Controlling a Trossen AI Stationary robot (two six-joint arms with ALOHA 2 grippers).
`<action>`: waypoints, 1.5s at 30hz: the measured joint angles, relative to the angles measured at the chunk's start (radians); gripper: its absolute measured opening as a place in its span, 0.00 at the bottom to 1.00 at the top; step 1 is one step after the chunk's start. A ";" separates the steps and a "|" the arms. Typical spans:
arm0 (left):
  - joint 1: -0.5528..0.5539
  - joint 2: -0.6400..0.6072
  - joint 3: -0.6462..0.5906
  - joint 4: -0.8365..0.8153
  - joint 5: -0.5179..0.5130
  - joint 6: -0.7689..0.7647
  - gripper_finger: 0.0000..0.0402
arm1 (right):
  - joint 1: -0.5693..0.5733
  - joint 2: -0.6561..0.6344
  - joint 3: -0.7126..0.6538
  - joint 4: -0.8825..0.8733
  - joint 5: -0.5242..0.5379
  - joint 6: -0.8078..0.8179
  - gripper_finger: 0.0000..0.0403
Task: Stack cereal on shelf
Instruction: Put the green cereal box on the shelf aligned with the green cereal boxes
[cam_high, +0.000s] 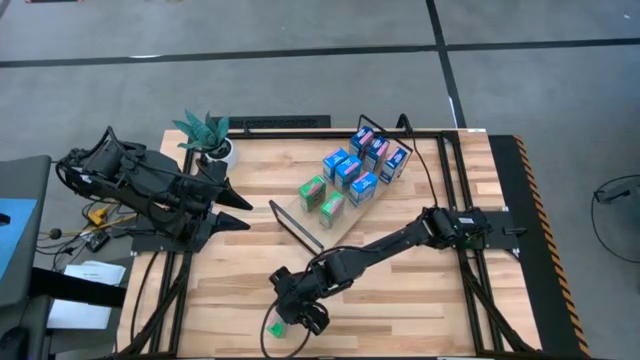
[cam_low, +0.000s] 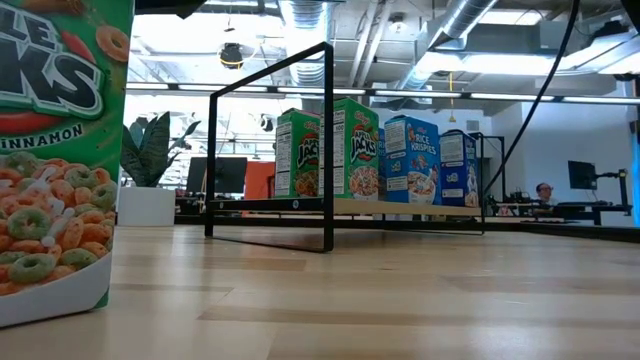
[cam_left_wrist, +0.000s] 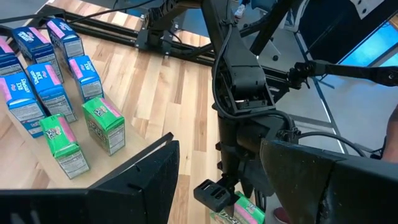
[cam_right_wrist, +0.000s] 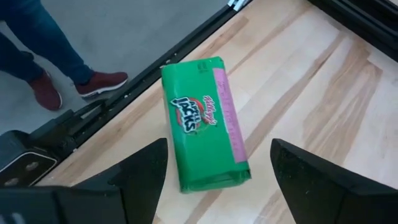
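Eight cereal boxes (cam_high: 350, 175) already on the shelf (cam_high: 292, 226). Last green box (cam_right_wrist: 202, 123) stands upright at table (cam_high: 240, 290) edge; my right fingers (cam_right_wrist: 214, 167) wide astride it, not gripping. Left fingers (cam_high: 240, 210) part-open, empty.

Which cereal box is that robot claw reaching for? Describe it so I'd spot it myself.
Start at the wooden table's near edge, away from the shelf. There the right gripper hovers, fingers spread, over a green box. Like the boxes on the shelf, it stands upright, but alone.
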 joint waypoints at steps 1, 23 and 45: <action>0.000 0.000 0.000 0.000 0.000 0.000 0.54 | 0.000 0.000 0.000 -0.001 0.000 0.000 0.76; 0.000 0.000 0.000 0.000 -0.004 0.000 0.54 | 0.001 0.000 -0.001 -0.001 -0.003 0.027 0.73; 0.000 0.000 0.000 0.000 -0.004 0.000 0.54 | 0.000 0.000 -0.001 -0.001 -0.019 0.027 0.51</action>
